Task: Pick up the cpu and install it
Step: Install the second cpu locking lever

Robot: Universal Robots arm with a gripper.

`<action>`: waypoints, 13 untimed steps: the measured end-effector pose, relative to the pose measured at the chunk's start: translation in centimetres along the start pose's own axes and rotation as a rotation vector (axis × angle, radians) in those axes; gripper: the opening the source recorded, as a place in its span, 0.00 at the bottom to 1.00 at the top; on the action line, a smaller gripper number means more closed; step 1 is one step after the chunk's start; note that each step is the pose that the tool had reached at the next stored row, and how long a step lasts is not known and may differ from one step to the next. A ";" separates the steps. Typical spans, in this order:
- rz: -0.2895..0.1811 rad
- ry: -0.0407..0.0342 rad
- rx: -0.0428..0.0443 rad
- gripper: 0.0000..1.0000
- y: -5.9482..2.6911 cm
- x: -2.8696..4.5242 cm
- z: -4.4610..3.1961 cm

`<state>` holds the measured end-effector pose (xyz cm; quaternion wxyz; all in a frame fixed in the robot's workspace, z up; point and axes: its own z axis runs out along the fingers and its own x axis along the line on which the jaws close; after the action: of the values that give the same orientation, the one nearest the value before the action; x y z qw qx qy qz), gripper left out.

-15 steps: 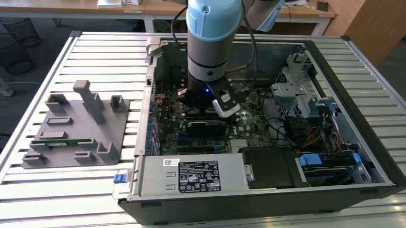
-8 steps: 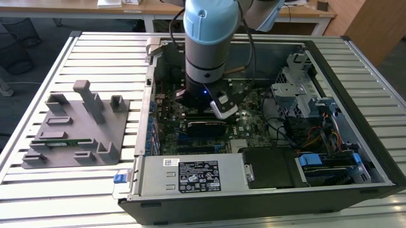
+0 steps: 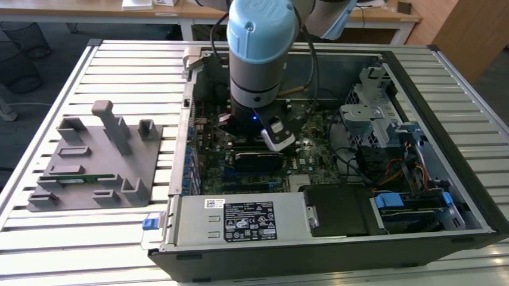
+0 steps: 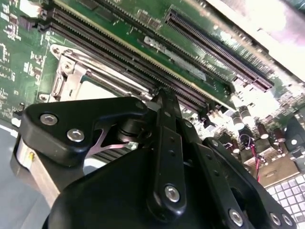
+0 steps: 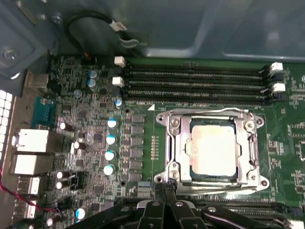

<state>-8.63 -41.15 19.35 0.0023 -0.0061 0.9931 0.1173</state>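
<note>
The cpu (image 5: 213, 148), a flat square chip with a shiny pale metal top, lies flat inside the motherboard socket, framed by the socket's silver metal bracket (image 5: 169, 143). In the first wrist view my gripper (image 5: 164, 188) sits just beside the socket's edge, its black fingers pressed together with nothing between them. The second wrist view shows the same fingers (image 4: 164, 102) over the board next to the socket bracket (image 4: 71, 71). In the exterior view the blue and black arm (image 3: 254, 59) reaches straight down into the open computer case (image 3: 318, 250).
Several long memory slots (image 5: 195, 83) run beside the socket. Capacitors and rear ports (image 5: 33, 143) crowd the other side. A drive cage (image 3: 374, 119) and cables fill the case on the exterior view's right. A grey tray (image 3: 92, 161) with a green memory stick (image 3: 78, 177) lies on the slatted table.
</note>
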 end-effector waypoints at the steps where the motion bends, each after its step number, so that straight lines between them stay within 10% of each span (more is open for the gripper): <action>1: 0.000 -0.0003 -0.0089 0.11 0.00 0.00 0.03; 3: 0.000 -0.0027 -0.0235 0.11 0.05 0.01 0.19; 13: 0.000 -0.0019 -0.0200 0.11 -0.01 0.37 0.16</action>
<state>-8.99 -41.12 19.19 0.0032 -0.0061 0.9919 0.1272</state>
